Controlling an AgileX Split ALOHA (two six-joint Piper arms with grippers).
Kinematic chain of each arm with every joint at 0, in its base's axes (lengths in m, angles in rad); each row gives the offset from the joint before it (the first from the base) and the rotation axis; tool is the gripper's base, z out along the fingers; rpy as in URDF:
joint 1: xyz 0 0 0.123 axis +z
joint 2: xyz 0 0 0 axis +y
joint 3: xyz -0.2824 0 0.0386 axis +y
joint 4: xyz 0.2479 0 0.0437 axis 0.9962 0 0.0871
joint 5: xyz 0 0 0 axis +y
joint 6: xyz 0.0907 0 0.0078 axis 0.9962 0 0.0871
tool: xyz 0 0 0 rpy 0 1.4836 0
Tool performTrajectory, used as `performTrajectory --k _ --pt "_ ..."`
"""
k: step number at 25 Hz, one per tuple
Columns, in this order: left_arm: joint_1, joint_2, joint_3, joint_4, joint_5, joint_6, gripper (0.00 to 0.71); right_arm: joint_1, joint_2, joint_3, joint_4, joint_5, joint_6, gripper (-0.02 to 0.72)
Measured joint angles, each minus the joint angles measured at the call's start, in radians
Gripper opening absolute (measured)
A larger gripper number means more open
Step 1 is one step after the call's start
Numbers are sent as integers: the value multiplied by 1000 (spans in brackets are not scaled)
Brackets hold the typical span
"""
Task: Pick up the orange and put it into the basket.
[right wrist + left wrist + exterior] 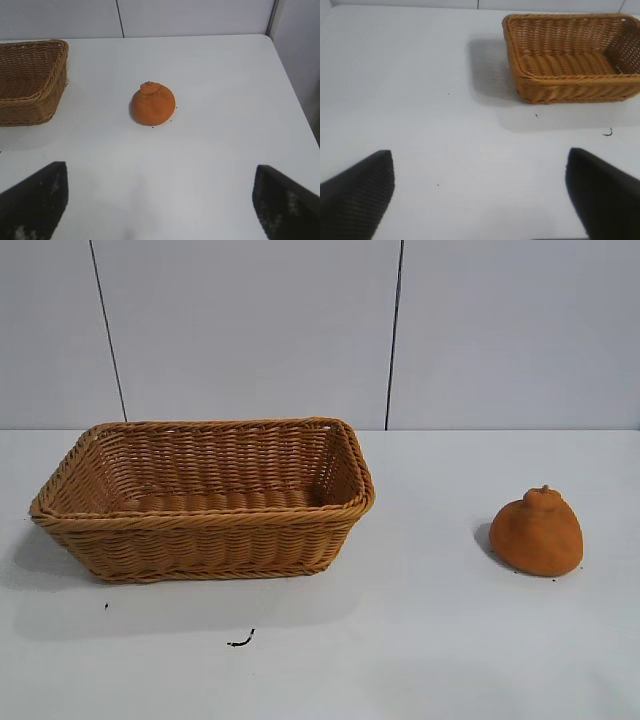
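The orange point(538, 533) is a dull-orange lumpy fruit with a small knob on top. It sits on the white table at the right. The tan wicker basket point(200, 525) stands empty at the left. Neither arm shows in the exterior view. My right gripper point(160, 172) is open and empty, above the table, well short of the orange point(153, 104), with the basket's corner point(30, 82) to one side. My left gripper point(480, 157) is open and empty over bare table, some way from the basket point(570, 87).
The white table point(400, 640) has a small dark mark point(240, 641) in front of the basket. A grey panelled wall point(250, 330) stands behind the table. The table's edge point(295, 100) and a wall lie beyond the orange in the right wrist view.
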Motion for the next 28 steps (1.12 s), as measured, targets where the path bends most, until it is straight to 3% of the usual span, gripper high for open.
performTrajectory --k 12,23,28 --pt "0 0 0 0 -1 0 666 0 59 -18 -10 2 0 694" --pt "0 0 0 0 -1 0 666 0 765 -328 -23 -11 0 694" --pt "0 0 0 0 -1 0 666 0 1079 -515 4 -11 0 694"
